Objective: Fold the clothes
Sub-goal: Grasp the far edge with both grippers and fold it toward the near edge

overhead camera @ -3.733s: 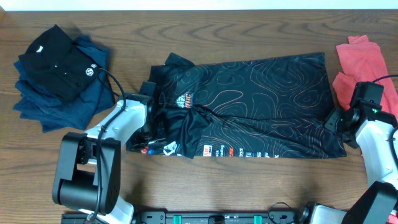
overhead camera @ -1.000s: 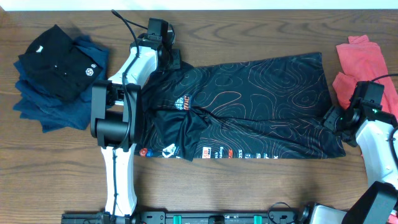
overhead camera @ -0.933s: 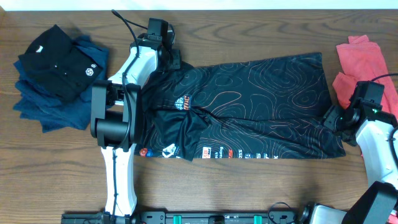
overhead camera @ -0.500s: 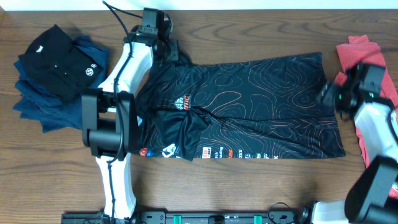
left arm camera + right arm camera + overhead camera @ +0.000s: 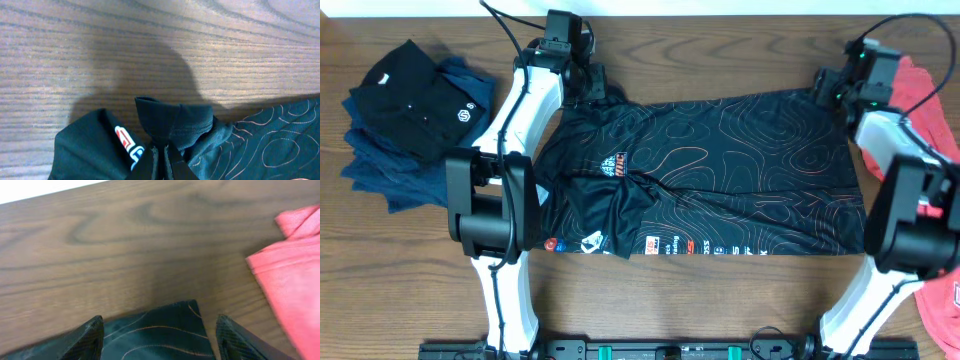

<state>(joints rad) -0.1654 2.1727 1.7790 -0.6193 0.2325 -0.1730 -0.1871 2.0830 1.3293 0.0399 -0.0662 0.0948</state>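
While the left gripper (image 5: 588, 90) is pinched fully closed on bunched fabric at the far collar-end corner of the jersey (image 5: 740, 160), the right gripper (image 5: 160, 335) is only lined up. Its jaws are wide, straddling the far hem corner, with nothing held. Jersey lies spread flat on the table (image 5: 720, 310), and its near edge looks already turned in, with sponsor patches showing along it. Read: this is the grab phase of the far-edge fold. Next the right needs to drop and close on that hem corner. Then both lift together and carry the far edge toward the jersey's near edge, keeping tension even so it doesn't skew. Watch the coral shirt (image 5: 290, 265) just past the hem end. The stack of dark clothes (image 5: 410, 120) off the collar end is well apart.
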